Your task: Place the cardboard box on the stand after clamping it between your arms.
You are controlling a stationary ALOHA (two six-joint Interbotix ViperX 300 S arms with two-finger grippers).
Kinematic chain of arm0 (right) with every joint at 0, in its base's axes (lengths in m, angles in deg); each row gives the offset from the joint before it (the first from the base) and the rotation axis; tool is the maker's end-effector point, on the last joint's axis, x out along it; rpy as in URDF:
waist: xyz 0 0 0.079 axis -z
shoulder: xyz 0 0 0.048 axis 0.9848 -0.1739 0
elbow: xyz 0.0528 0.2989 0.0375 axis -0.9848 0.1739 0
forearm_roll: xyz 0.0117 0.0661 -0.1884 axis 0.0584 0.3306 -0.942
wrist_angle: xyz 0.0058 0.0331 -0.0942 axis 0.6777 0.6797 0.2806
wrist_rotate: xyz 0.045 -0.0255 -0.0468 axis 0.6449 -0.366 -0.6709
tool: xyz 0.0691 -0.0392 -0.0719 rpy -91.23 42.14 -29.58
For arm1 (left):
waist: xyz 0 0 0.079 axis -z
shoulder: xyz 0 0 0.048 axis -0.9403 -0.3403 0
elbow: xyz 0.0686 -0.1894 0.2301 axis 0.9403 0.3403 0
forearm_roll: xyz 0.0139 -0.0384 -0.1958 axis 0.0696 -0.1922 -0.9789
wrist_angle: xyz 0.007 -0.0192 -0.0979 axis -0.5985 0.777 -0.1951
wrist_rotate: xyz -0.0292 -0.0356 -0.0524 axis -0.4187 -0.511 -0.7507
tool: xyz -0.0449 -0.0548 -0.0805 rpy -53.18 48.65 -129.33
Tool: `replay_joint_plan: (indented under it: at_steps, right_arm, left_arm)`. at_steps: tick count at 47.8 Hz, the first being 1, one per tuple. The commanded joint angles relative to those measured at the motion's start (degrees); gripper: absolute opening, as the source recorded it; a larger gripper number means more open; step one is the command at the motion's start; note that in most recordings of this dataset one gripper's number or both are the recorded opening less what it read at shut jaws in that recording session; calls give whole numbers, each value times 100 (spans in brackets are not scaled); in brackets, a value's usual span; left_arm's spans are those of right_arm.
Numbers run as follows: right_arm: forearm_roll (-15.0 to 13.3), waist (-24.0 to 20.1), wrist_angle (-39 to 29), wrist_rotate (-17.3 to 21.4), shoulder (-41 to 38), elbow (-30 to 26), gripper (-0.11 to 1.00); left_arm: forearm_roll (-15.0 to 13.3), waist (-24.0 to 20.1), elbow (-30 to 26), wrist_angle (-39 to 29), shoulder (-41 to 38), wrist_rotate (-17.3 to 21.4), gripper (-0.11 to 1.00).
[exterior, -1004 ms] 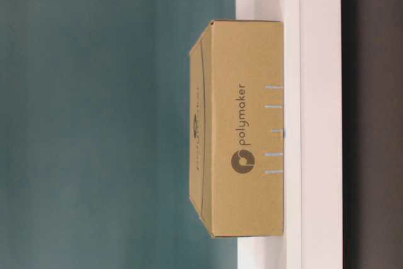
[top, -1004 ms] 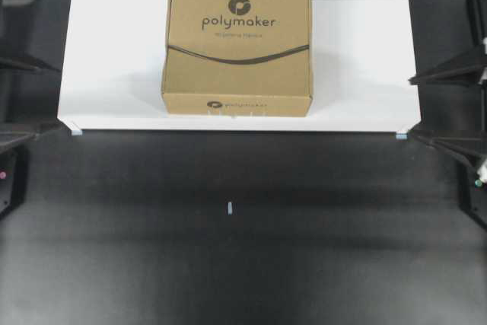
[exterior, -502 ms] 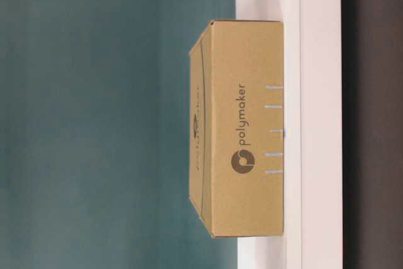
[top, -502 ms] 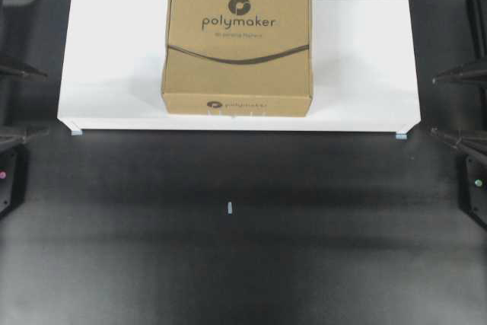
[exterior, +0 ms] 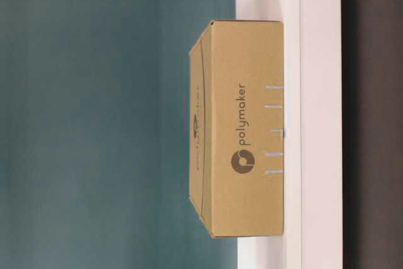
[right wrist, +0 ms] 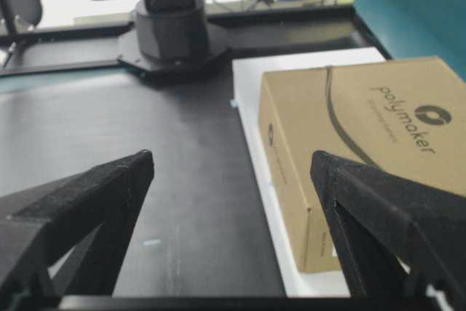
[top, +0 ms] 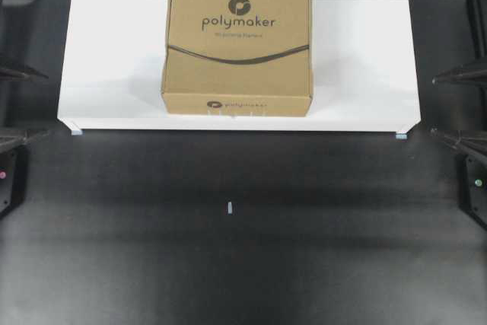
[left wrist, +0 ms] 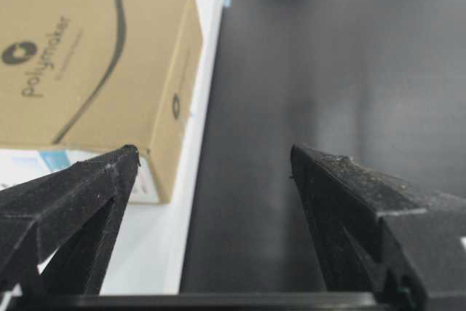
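Black tabletop (top: 228, 264), teal wall behind; cardboard box (top: 237, 39) on stand (top: 114, 58); both hands spread, empty.

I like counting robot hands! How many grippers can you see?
2. The left gripper sits at the table's left edge; the right gripper at the right edge. Both are open, away from the cardboard box.

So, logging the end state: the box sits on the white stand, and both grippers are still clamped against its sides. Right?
Not quite. The box does sit on the white stand, but the overhead view shows the left gripper and right gripper open at the table's edges, well clear of it.
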Motion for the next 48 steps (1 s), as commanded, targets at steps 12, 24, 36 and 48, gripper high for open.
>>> replay_joint_plan:
  at_steps: [12,24,36,48]
  right_arm:
    - [18,-18,35,35,-18,0,84]
    - [18,-18,97,44,-18,53,84]
    - [18,-18,325,35,-18,158,84]
    - [9,-18,378,35,-9,185,84]
  left_arm:
    - [0,0,-62,53,0,-18,82]
    - [0,0,-62,62,0,-18,82]
    - [0,9,-62,79,9,-18,82]
    - [0,9,-62,70,26,-18,82]
